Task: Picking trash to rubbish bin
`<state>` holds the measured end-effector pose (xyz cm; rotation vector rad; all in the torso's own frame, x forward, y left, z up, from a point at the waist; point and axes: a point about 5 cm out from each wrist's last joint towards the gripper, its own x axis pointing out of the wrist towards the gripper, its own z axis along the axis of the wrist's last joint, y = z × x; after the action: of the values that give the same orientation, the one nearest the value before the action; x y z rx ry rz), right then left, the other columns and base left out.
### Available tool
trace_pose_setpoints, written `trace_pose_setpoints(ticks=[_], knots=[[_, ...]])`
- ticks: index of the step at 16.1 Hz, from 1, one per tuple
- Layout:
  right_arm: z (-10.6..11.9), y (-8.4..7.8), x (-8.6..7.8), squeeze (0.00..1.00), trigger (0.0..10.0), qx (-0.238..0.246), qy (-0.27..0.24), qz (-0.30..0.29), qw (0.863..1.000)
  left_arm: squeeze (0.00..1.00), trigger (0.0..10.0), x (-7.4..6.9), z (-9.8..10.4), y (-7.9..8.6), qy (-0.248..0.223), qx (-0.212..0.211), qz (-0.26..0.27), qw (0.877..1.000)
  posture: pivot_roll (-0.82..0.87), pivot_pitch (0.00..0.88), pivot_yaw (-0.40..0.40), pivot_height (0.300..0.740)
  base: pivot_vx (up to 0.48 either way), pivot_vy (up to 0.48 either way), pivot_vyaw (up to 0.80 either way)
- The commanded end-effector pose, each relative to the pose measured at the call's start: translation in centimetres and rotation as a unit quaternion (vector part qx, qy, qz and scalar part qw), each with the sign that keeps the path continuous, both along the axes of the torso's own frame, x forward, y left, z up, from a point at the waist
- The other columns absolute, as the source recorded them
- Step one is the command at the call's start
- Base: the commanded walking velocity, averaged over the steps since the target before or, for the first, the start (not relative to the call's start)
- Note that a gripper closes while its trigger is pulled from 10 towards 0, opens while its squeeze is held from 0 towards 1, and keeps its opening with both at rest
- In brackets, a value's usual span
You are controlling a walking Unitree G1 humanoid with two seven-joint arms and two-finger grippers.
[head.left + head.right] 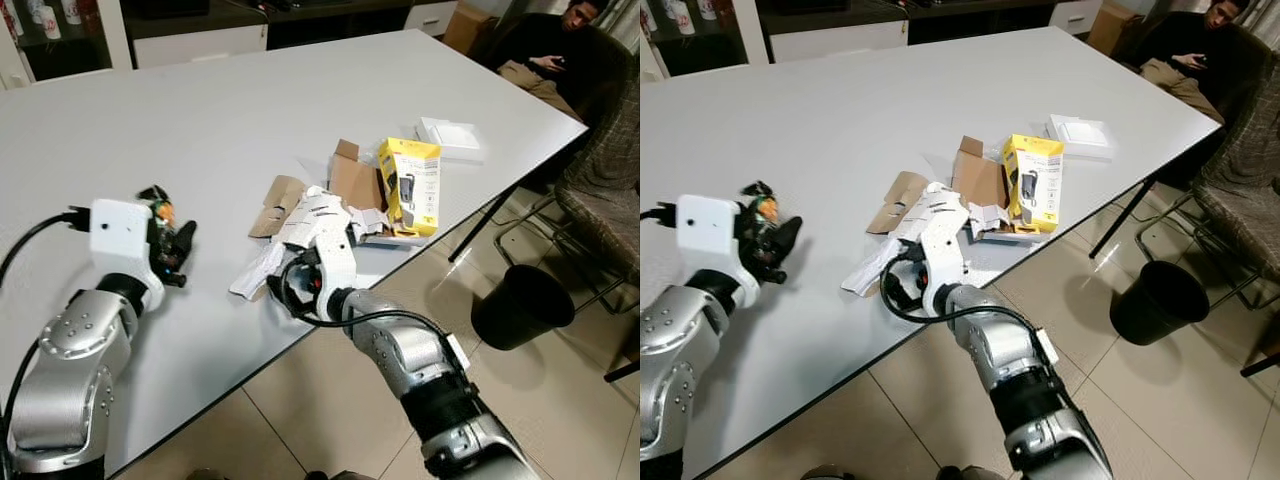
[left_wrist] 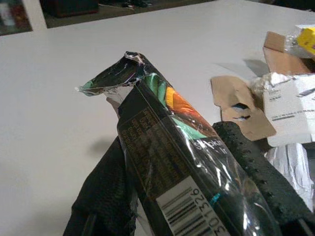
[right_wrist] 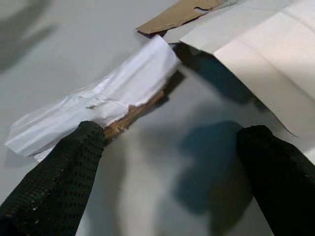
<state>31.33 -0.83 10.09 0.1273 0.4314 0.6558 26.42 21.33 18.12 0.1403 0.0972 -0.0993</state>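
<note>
The clearing looks barely begun: one piece of trash is in hand, the rest lies on the white table (image 1: 250, 110), and the black rubbish bin (image 1: 522, 306) stands on the tiled floor off the table's right corner, well apart from both arms. Nothing can be seen inside it from here.

On the left, the left gripper (image 1: 172, 243) is held over the table, its fingers (image 2: 106, 196) closed on a dark foil snack wrapper (image 2: 170, 157) — barcode toward the wrist camera, torn end sticking up past the fingertips. That piece is ready to be carried over.

Further right, near the table's front edge, the right gripper (image 3: 172, 162) is low over the tabletop with its fingers spread wide and nothing between them. One finger (image 3: 59, 182) touches or nearly touches the end of a crumpled white paper strip (image 3: 98, 108) with a bit of brown cardboard under it; whether there is real contact I cannot tell.

Still to go, as I judge it — that strip, the brown cardboard scraps (image 1: 280, 200), the white printed packaging (image 1: 320, 215), the yellow product box (image 1: 410, 185) and a flat white box (image 1: 450, 135) behind it. A person (image 1: 540, 50) sits at the far right.
</note>
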Motion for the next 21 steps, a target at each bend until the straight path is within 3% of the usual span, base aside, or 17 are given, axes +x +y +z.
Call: trace_pose_setpoints(ticks=[1,3,4,5,17,21], knots=[[1.2,2.4,0.0,0.0,10.0,0.032,0.001,0.028,0.999,0.0,0.0,-0.1,0.3,-0.7,-0.005,0.002,-0.02,1.0,0.14,0.088,-0.196,0.74,0.0,0.0,0.0],[0.9,2.0,0.2,0.0,10.0,0.016,0.001,0.023,1.0,0.0,0.0,-0.1,0.2,-0.8,-0.003,0.004,-0.022,1.0,0.14,0.086,-0.193,0.74,0.0,0.0,0.0],[0.8,1.9,0.2,0.0,4.4,0.015,0.0,0.023,1.0,0.0,0.0,-0.1,0.2,-0.8,-0.003,0.004,-0.022,1.0,0.14,0.086,-0.193,0.74,0.0,0.0,0.0],[0.6,1.6,0.3,0.0,0.0,0.015,0.003,0.021,1.0,0.0,0.0,-0.1,0.1,-0.9,-0.001,0.005,-0.026,1.0,0.13,0.085,-0.19,0.74,0.0,0.0,0.0],[1.1,-0.6,1.1,0.0,0.0,0.045,-0.031,-0.002,0.999,0.0,0.0,0.3,0.0,-1.3,-0.002,0.008,-0.045,0.999,0.13,0.085,-0.175,0.74,0.0,0.0,0.0],[3.6,-2.3,0.3,0.0,0.0,0.158,-0.092,0.029,0.983,0.0,0.0,0.6,0.9,-1.2,-0.05,-0.013,-0.023,0.998,0.13,0.082,-0.173,0.74,0.0,0.0,0.0]])
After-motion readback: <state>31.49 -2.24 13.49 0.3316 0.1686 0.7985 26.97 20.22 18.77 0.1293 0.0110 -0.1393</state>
